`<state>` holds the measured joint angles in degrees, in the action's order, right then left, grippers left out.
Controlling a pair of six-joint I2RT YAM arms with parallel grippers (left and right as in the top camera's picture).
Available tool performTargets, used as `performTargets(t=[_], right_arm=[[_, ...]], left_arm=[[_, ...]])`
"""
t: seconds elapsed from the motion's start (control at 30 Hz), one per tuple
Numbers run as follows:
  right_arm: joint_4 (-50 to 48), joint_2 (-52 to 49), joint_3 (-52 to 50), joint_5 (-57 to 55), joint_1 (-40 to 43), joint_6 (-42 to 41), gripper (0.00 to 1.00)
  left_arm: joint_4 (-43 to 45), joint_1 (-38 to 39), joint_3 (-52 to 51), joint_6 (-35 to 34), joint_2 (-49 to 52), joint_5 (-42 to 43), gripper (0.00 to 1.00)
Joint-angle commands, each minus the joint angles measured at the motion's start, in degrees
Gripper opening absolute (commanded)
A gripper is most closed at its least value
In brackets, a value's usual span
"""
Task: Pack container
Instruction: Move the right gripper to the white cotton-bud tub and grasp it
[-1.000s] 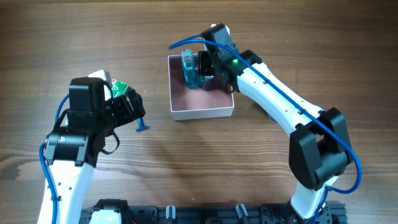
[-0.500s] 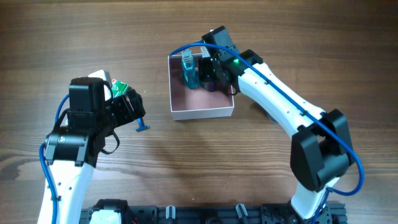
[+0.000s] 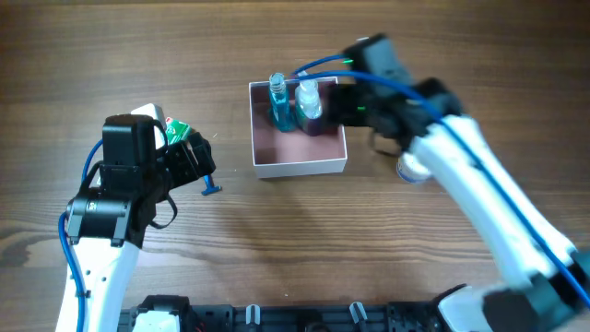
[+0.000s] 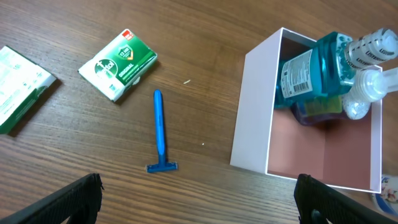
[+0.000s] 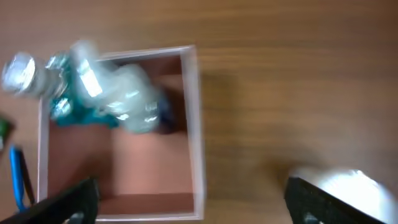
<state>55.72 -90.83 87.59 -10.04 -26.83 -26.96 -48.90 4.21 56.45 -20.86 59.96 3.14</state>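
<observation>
The container (image 3: 300, 164), a white box with a pink floor, holds a blue bottle (image 3: 279, 106) and a clear bottle with a purple base (image 3: 309, 103), side by side at its far wall. My right gripper (image 3: 347, 103) is open just right of the container with nothing in it. In the right wrist view the container (image 5: 193, 124) and the blurred bottles (image 5: 118, 96) lie below the open right gripper (image 5: 193, 208). My left gripper (image 4: 199, 205) hangs open over bare wood, near a blue razor (image 4: 160, 132) and left of the container wall (image 4: 252, 112).
A green box (image 4: 118, 65) and a white-green box (image 4: 18, 87) lie beyond the razor, by the left arm. A round white jar (image 3: 412, 169) sits right of the container, under the right arm.
My right gripper has opened, let go of the clear bottle and drawn back to the right out of the container. The bottle now stands beside the blue one. The left arm has not moved.
</observation>
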Motion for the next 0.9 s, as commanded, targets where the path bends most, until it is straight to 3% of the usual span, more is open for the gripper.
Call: performTargets(t=[0.0,0.27,0.87], right_arm=[[6.0,7.8,1.4,-4.0,8.7,-7.3,1.00],[17.0,5.0,-0.2,2.1,24.0,-5.7,1.00],[15.4,-19.3,-3.0,11.7,25.4,2.1,1.00]], left_arm=[[0.0,0.3,1.0,0.9,-0.2,0.9,1.00],[0.0,0.3,1.0,0.9,-0.2,0.9,1.00],[0.0,0.3,1.0,0.9,-0.2,0.9,1.00]])
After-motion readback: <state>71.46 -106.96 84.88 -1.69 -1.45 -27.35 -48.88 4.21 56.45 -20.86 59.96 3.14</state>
